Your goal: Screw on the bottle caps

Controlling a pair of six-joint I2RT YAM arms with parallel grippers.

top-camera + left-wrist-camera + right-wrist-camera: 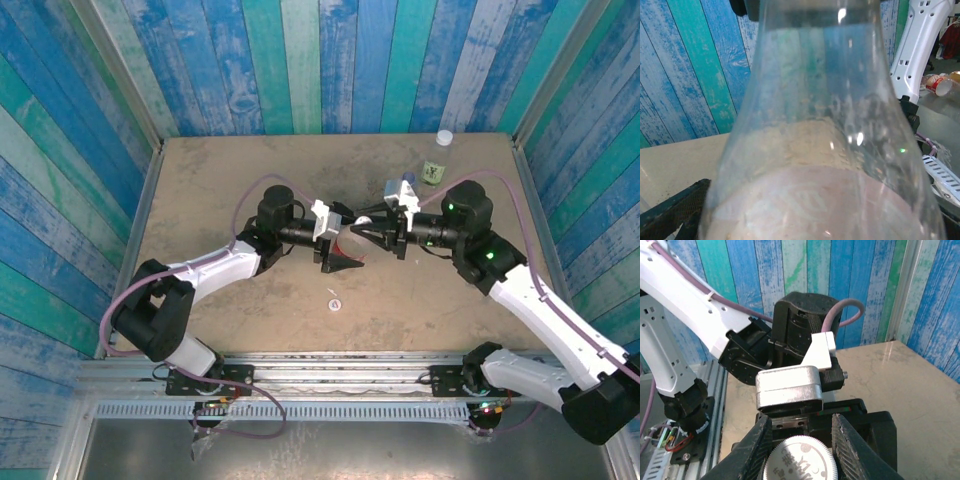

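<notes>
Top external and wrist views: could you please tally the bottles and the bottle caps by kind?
Bottles: 3 (middle bottle, green-labelled bottle, back bottle)
Bottle caps: 3 (gripped cap in the right claw, loose cap on the table, fitted cap on the back bottle)
Total: 6

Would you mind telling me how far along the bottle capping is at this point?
Looks done: the far bottle wears its cap. In hand: the right end effector grips a second cap at the red-labelled bottle's mouth, the left end effector open around that bottle. Left: the green-labelled bottle, probably taking the loose cap on the table.
</notes>
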